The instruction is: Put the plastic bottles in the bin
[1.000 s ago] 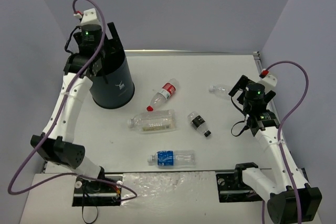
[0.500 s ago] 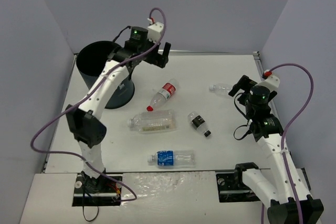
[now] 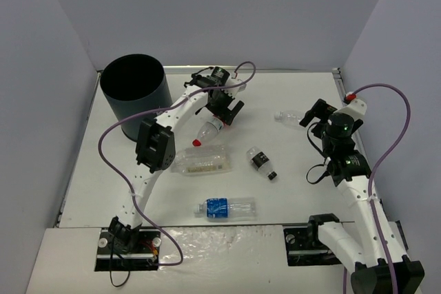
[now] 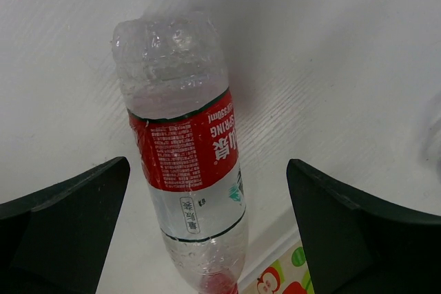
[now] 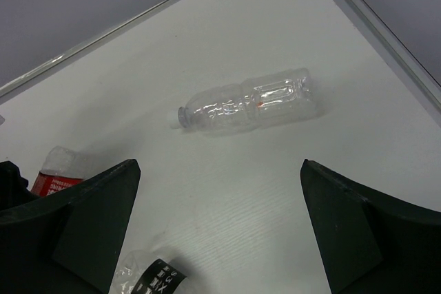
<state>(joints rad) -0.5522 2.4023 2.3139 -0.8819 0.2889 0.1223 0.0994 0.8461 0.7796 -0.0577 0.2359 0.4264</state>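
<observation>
Judged unfinished: counted five bottles [image 3: 227, 206] loose on the surface [image 3: 289, 91] right of the bin [image 3: 141, 118], left hand [image 3: 224, 109] open over the red-labelled bottle [image 4: 189, 163], right hand [image 3: 316, 118] open, empty.

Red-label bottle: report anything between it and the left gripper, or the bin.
Nothing visible. The open left gripper hangs right over the red-label bottle; no other bottle lies between it and the bin.
</observation>
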